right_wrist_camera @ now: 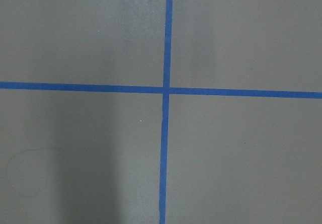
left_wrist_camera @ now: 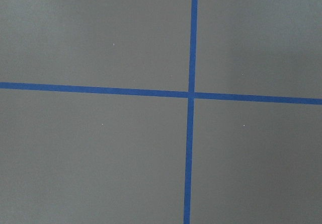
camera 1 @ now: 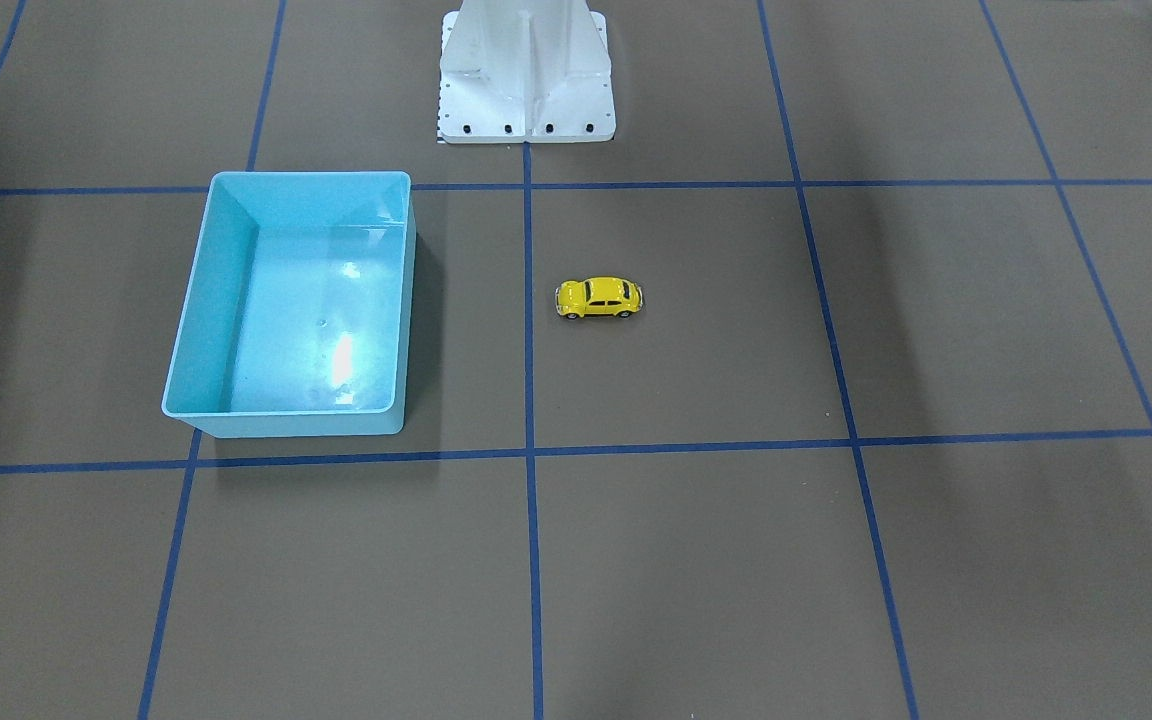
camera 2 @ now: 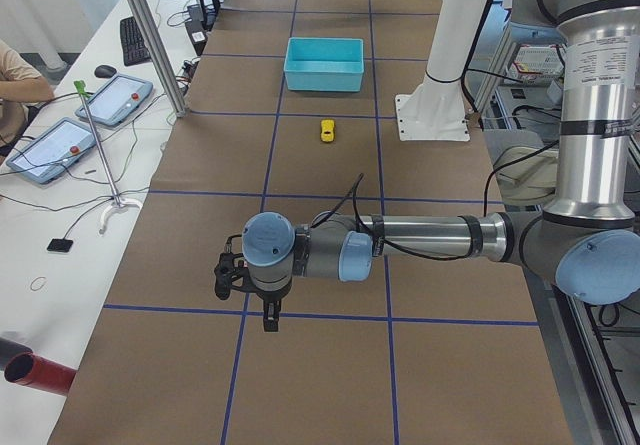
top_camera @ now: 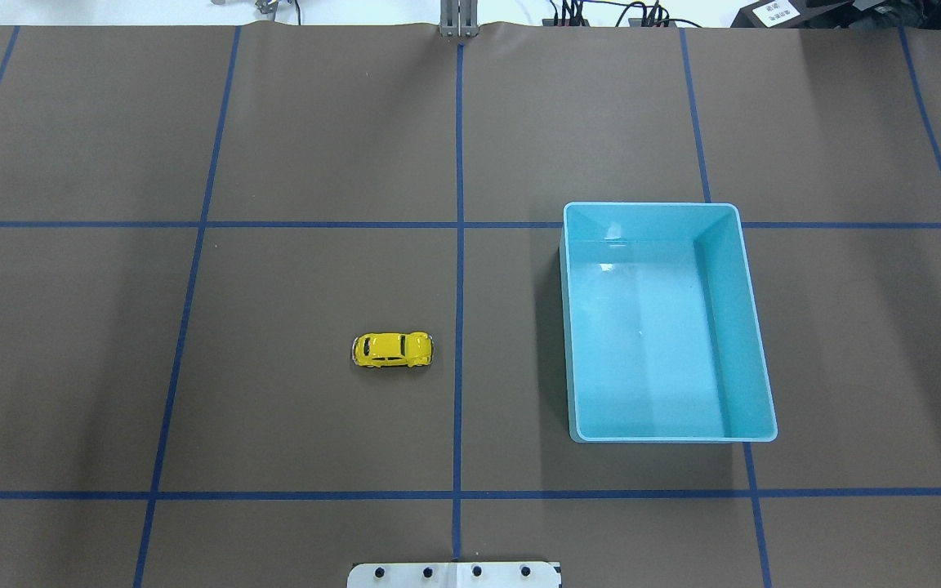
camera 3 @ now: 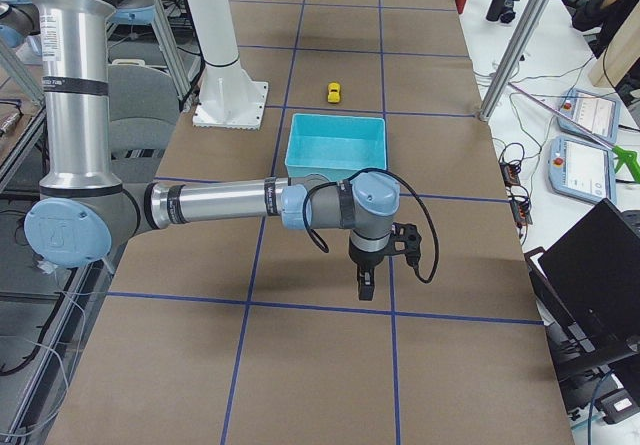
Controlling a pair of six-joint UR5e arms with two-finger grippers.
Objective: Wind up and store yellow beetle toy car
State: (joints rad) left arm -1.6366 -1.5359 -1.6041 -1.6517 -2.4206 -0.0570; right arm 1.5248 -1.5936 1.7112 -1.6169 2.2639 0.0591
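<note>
The yellow beetle toy car (top_camera: pixel 393 349) stands on its wheels on the brown table, left of the centre line in the overhead view. It also shows in the front view (camera 1: pixel 599 298), the left view (camera 2: pixel 327 130) and the right view (camera 3: pixel 333 92). The light blue bin (top_camera: pixel 666 322) sits open and empty to the car's right. My left gripper (camera 2: pixel 270 317) hangs over the table's left end, far from the car; I cannot tell if it is open. My right gripper (camera 3: pixel 365 287) hangs past the bin at the right end; I cannot tell its state either.
Blue tape lines (top_camera: pixel 459 245) form a grid on the table. The white robot base (camera 1: pixel 526 75) stands behind the car. Tablets (camera 2: pixel 112 100) and a stand (camera 2: pixel 105 180) lie on the side bench. Both wrist views show only table and tape.
</note>
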